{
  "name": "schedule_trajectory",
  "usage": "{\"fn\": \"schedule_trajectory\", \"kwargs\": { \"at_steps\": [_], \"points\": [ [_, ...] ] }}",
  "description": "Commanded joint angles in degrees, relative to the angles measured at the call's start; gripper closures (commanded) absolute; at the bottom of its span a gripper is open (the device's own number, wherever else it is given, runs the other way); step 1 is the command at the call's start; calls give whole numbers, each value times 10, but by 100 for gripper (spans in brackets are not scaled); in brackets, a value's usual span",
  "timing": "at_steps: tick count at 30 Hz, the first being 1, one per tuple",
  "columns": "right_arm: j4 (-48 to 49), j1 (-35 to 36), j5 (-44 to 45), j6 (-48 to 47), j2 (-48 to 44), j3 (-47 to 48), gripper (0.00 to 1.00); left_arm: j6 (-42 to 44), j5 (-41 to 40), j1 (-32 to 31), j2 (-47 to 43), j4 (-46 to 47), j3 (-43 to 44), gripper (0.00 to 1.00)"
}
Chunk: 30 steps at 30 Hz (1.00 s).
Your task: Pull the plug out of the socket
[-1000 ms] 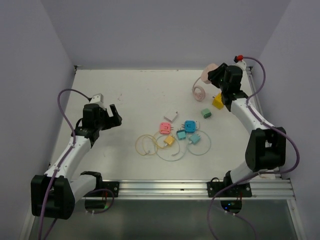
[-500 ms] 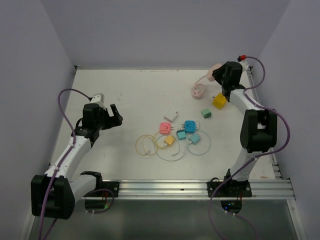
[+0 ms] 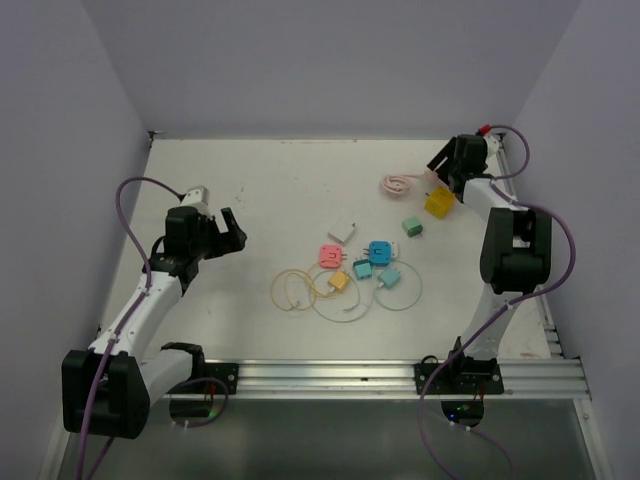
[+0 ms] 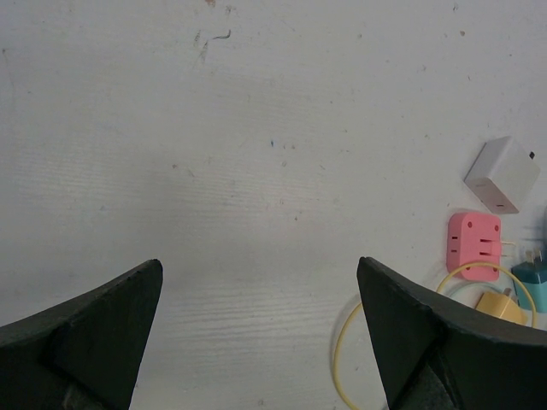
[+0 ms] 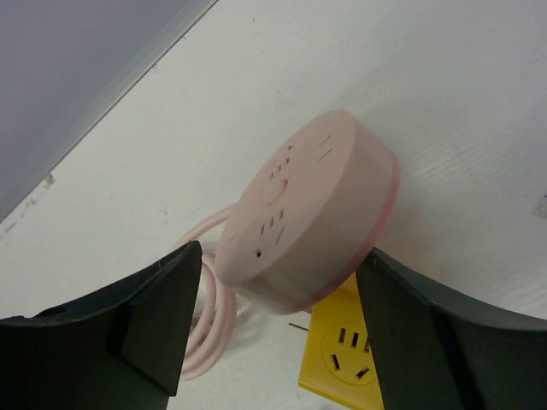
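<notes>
The pink round socket (image 5: 308,209) lies tilted at the two o'clock corner of the table (image 3: 280,180); its coiled cord (image 5: 209,320) sits at its nine o'clock, a yellow adapter (image 5: 346,350) at six; the right gripper (image 5: 278,256) straddles it, jaws parted; the left gripper (image 4: 259,290) hangs wide open at the table's nine o'clock.

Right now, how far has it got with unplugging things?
Looks done: the round pink socket shows no plug in its face. In hand: the right end effector straddles it, jaws apart. The left end effector hangs open, empty. Left: nothing plugged in that I can see.
</notes>
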Motion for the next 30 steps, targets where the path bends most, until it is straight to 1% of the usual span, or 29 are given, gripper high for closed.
{"fn": "schedule_trajectory", "kwargs": {
  "at_steps": [1,4,9,12,18,19,20,22,23,26,27,29,30],
  "points": [
    [-32,0,7,-43,-5,35,23,11,8,-1,-7,27,8,0],
    [-60,0,22,-45,-23,36,18,11,10,-1,-7,28,8,0],
    [-94,0,64,-44,-62,16,2,11,10,-1,-10,26,8,0],
    [-118,0,76,-43,-92,-1,1,11,10,-1,-14,27,7,1],
    [-134,0,76,-43,-204,-59,1,12,11,-1,-25,26,7,1],
    [-152,0,74,-45,-219,-63,1,13,11,-1,-27,25,7,0],
    [-160,0,73,-48,-252,-65,1,13,11,-1,-30,25,7,0],
    [-188,0,69,-57,-289,-67,1,12,12,-1,-38,25,5,0],
    [-194,0,69,-66,-327,-69,1,12,13,-1,-41,24,4,0],
    [-226,0,69,-91,-390,-73,1,12,14,-1,-55,22,2,1],
    [-234,0,69,-98,-431,-73,1,12,14,-1,-65,21,1,0],
    [-263,0,66,-115,-472,-71,1,12,14,-1,-75,19,-3,0],
    [-271,0,66,-122,-508,-71,1,13,14,-1,-88,20,-5,0]
  ]
}}
